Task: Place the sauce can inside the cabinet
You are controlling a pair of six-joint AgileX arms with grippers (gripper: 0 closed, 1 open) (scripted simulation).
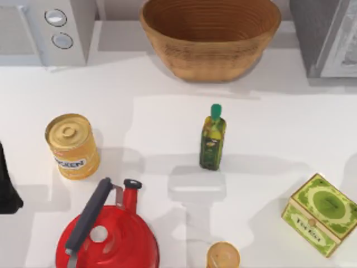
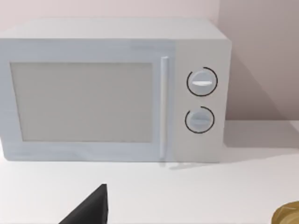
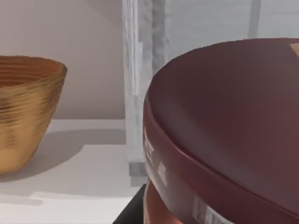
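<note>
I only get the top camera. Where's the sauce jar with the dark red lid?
Observer: The right wrist view has the sauce can very close to the camera, maroon lid uppermost.
Operator: Is it near the cabinet yet?
Observer: Not yet. The cabinet shows its pale door frame well behind the can, and the basket is farther off.
Operator: What's my left arm looking at?
Observer: It sits at the table's left edge, and its wrist view faces the front of the microwave, which has a shut door, an upright handle and two round knobs.
</note>
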